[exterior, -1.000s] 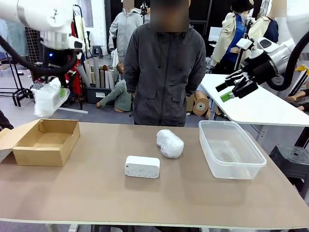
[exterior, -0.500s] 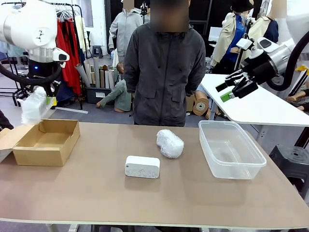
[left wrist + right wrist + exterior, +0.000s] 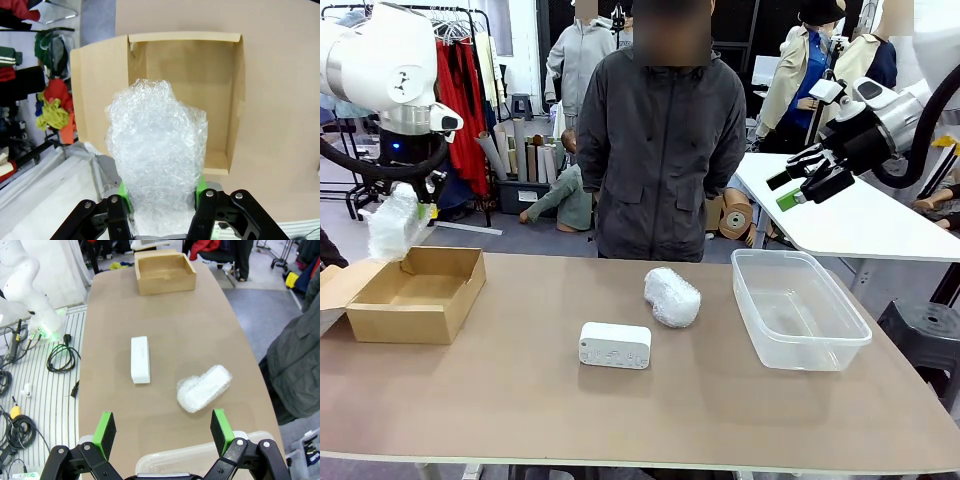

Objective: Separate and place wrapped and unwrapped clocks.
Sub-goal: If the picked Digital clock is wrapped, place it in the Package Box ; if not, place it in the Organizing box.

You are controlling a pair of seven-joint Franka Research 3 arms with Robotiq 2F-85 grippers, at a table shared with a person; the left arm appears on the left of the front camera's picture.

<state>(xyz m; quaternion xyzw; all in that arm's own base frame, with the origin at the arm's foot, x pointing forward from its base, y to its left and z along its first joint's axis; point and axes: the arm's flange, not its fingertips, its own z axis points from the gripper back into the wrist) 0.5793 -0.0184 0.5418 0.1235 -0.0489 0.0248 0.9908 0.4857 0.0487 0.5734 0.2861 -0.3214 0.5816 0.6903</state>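
First wrapped clock (image 3: 157,145): oblong lump in whitish translucent bubble wrap. It stood roughly upright, upper end pinched between the left gripper (image 3: 162,192) fingers, up in the air over the open cardboard box (image 3: 185,37), not touching it.

Second wrapped clock (image 3: 672,296): same bubble wrap, white block faintly visible inside. It lay diagonally near the middle of the desk (image 3: 620,410).

Bare clock (image 3: 615,345): white rounded-rectangular block, unwrapped, resting level on the desk. It sat near the second wrapped clock, on the robot's side and slightly left, apart from it.
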